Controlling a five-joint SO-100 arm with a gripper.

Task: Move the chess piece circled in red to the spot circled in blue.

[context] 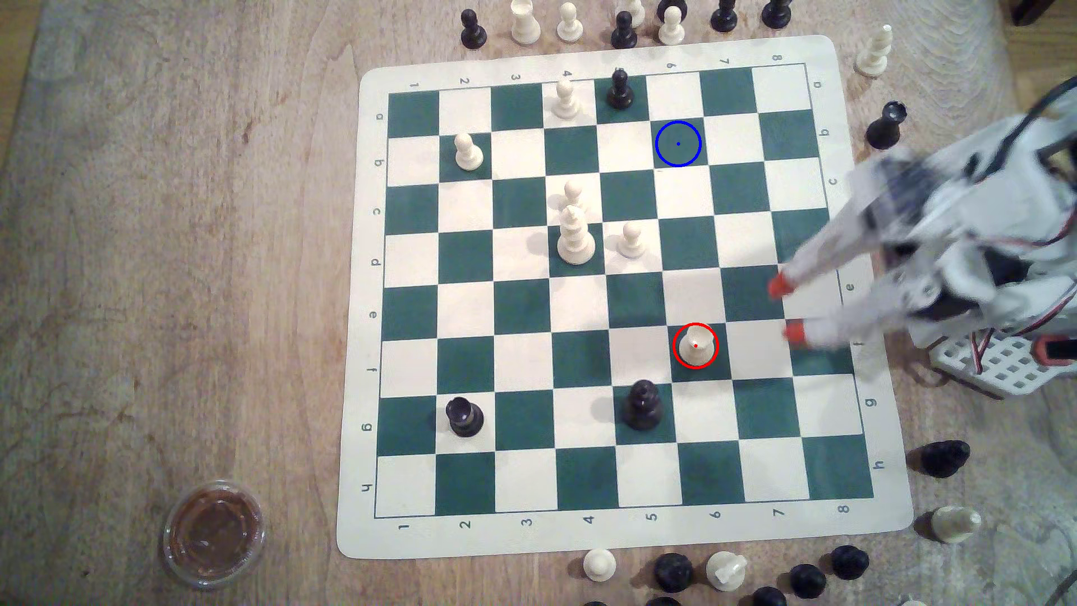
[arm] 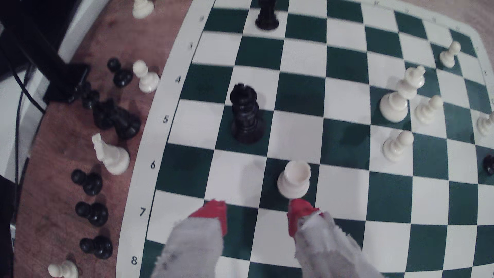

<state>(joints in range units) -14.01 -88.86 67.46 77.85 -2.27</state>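
Red-tipped gripper (context: 785,310) hangs half open, holding nothing; the upright cream chess piece (context: 696,345) stands toward the exterior view's left, near, not yet between the fingers.

The hand (context: 784,310) hangs low with fingers spread (red-tipped, holding nothing).

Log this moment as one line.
gripper: open, short of rook | rook: upright, red-ringed square | blue-ringed square: vacant | stage: approach
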